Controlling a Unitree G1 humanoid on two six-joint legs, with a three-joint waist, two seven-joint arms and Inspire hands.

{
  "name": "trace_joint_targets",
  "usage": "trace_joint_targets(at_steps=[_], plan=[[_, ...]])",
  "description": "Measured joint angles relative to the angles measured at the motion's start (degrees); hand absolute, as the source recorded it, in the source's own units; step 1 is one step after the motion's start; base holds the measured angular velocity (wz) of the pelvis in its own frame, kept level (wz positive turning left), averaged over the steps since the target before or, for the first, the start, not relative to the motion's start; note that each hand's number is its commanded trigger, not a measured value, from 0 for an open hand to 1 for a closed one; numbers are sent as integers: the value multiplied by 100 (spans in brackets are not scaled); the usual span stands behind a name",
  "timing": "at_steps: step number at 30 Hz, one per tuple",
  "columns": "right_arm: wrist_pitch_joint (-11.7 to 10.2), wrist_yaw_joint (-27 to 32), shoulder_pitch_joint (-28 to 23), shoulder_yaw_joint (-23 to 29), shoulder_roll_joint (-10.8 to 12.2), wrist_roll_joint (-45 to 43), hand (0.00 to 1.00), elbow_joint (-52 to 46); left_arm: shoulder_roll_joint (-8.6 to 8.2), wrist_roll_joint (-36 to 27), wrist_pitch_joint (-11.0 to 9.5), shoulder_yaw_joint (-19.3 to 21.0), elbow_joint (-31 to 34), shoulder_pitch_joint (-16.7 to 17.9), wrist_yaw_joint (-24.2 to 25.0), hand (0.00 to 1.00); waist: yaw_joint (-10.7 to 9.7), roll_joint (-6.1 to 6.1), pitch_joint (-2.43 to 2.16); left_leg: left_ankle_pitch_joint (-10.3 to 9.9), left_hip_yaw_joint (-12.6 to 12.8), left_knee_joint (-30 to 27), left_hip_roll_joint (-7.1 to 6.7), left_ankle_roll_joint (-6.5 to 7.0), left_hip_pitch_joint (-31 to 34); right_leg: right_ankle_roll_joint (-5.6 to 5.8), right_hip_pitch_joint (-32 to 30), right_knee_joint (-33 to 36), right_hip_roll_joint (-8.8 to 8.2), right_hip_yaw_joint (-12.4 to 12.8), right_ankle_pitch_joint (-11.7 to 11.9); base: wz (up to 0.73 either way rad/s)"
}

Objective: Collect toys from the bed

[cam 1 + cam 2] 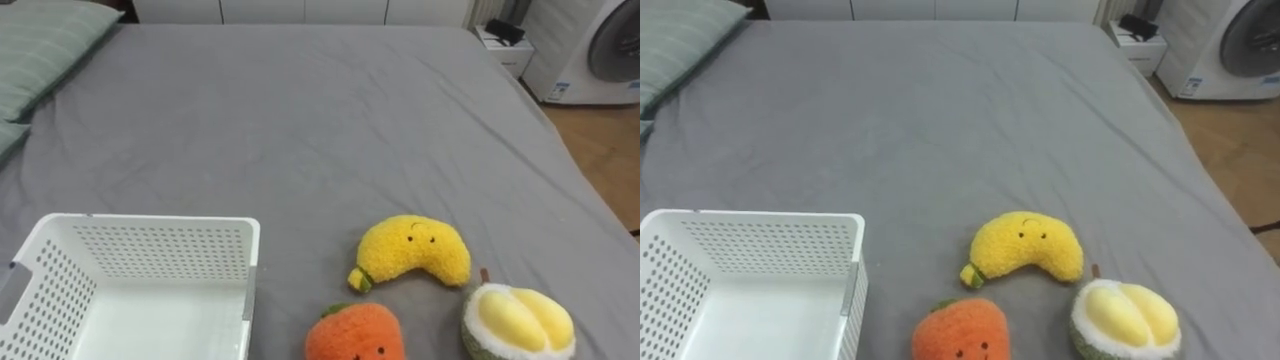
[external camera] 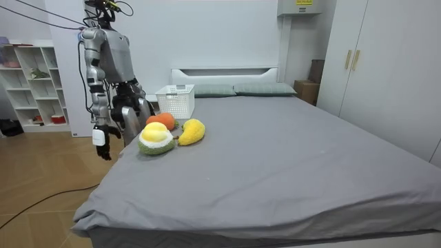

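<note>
Grey bed (image 2: 275, 151); right robot hand (image 2: 103, 146) hangs beside it.

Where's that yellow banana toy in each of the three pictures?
Left eye view: banana toy, lower right of centre, right of the white basket.
Right eye view: toy lower middle, again right of the basket.
Room view: toy left of centre, nearer the camera than the basket.
Shared landmark: the white basket.
</note>
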State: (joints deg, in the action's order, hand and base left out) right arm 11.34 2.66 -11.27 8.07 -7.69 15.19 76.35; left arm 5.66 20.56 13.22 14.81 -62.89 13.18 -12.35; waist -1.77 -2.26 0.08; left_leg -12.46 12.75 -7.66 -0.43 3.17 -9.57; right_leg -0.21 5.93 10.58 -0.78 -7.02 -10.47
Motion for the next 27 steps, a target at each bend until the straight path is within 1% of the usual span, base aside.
trace_joint_targets(at_steps=[3, 7, 10, 13, 15, 17, 19, 20, 22, 24, 27], plan=[[62, 31, -105, 296, -5, 378, 0, -9, 4, 11, -3, 173, -2, 12, -96, 0, -34, -86, 0, 1, -1, -1, 1, 0, -6, 0, -1, -6, 2, -9, 2, 0], [33, 59, -172, 823, -27, 995, 0, -107, 38, -3, -25, 341, -2, 61, -184, 0, -128, -185, 2, 1, 12, -1, 3, 0, -3, -2, -8, -1, 7, 14, 3, -1], [-32, 272, -188, 1153, -42, 1401, 0, -269, 72, -29, -153, 493, 1, 59, -218, 0, -127, -201, -5, 0, 59, -1, 11, -1, -3, -4, -27, -1, 17, 57, 16, -8], [-137, 523, -172, 1397, -83, 1403, 0, -475, 119, -25, -243, 513, 3, 113, -261, 0, -159, -193, -11, -1, 80, -1, 12, 0, -2, -5, -42, -2, 24, 92, 28, -5], [-193, 700, -174, 1415, -137, 1399, 0, -661, 153, -27, -256, 512, 3, 131, -298, 0, -164, -190, -12, -1, 116, 5, 20, -1, -1, -9, -60, -1, 33, 119, 37, -8], [-193, 900, -136, 1416, -220, 1406, 0, -918, 191, -89, -264, 514, 56, 141, -330, 0, -164, -193, -14, -1, 157, 8, 28, -1, 16, -12, -105, 8, 46, 163, 51, -12], [-225, 1175, -94, 1418, -392, 1383, 0, -1310, 237, -88, -264, 506, 128, 170, -336, 0, -190, -196, -20, 0, 170, 1, 32, -1, 37, -16, -145, 6, 52, 186, 70, -6], [-255, 1255, -83, 1418, -420, 1372, 0, -1408, 248, -87, -264, 496, 127, 170, -336, 0, -187, -199, -22, 0, 176, 1, 33, -1, 40, -17, -155, 11, 53, 189, 70, -5], [-366, 1525, 8, 1464, -445, 1146, 0, -1878, 260, -87, -264, 448, 127, 195, -335, 0, -193, -216, -22, 1, 221, 0, 48, -4, 52, -31, -185, 14, 67, 210, 92, -8], [-453, 1634, 73, 1463, -444, 1099, 0, -2191, 261, -94, -264, 430, 127, 192, -334, 0, -192, -220, -21, 3, 226, 0, 55, -11, 60, -38, -195, 6, 77, 223, 101, -3], [-510, 1804, 98, 1459, -440, 1110, 0, -2864, 263, -240, -283, 406, 126, 182, -335, 0, -187, -220, -19, 5, 240, 3, 60, -17, 84, -41, -229, 4, 84, 241, 102, -1]])
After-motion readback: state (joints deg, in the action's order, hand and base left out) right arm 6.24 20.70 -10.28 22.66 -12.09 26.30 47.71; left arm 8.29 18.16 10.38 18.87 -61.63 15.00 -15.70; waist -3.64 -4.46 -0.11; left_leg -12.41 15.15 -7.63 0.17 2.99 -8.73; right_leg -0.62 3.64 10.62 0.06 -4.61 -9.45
